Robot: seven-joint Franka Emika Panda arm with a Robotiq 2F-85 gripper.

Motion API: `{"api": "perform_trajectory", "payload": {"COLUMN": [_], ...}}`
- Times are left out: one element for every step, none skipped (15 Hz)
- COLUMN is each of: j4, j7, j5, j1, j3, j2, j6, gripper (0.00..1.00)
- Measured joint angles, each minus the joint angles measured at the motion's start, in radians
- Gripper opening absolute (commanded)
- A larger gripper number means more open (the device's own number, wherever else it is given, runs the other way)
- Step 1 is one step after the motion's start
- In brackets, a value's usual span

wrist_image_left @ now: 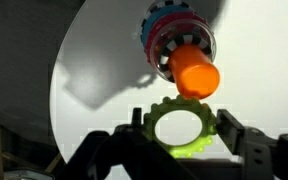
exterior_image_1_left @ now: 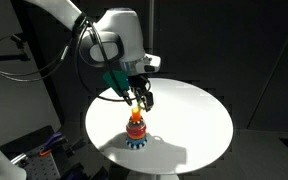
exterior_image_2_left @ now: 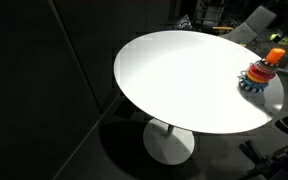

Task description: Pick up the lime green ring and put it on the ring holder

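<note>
In the wrist view the lime green ring (wrist_image_left: pixel 181 148), thin and knobbly with an open centre, sits flat between my two black fingers. My gripper (wrist_image_left: pixel 181 125) is shut on it from both sides. The ring's far rim lies just under the orange top of the ring holder (wrist_image_left: pixel 176 40), whose blue scalloped base and red and orange rings show beyond. In an exterior view my gripper (exterior_image_1_left: pixel 140 97) hangs a little above the ring holder (exterior_image_1_left: pixel 135 131). The ring holder (exterior_image_2_left: pixel 259 74) also stands near the table's edge in an exterior view where my gripper shows only in part at the right edge.
The ring holder stands on a round white table (exterior_image_1_left: pixel 189 120) on a single pedestal (exterior_image_2_left: pixel 169 140). The surroundings are dark. Cables and boxes (exterior_image_1_left: pixel 39 150) lie below the table's rim on one side.
</note>
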Motion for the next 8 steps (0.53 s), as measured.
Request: {"api": "perform_trajectory", "payload": {"j4": [-0.010,-0.018,-0.027,-0.035,-0.040,-0.045,-0.049,-0.053], "j7": [0.000,0.000,0.000,0.000,0.000,0.000,0.000,0.000], "j5": [-0.005,-0.010,-0.016,-0.022,-0.026,-0.028,-0.030,-0.032], "j1": [0.006,0.012,0.017,0.021,0.024,0.026,0.028,0.028], "j3": [0.002,0.003,0.004,0.005,0.006,0.007,0.007,0.008], "j2": [-0.007,-0.012,-0.016,-0.019,-0.019,-0.019,-0.019,-0.019], "j6": [0.000,0.000,0.000,0.000,0.000,-0.001,-0.001,-0.002], "gripper": [0.49,0.49,0.49,0.49,0.49,0.49,0.49,0.49]}}
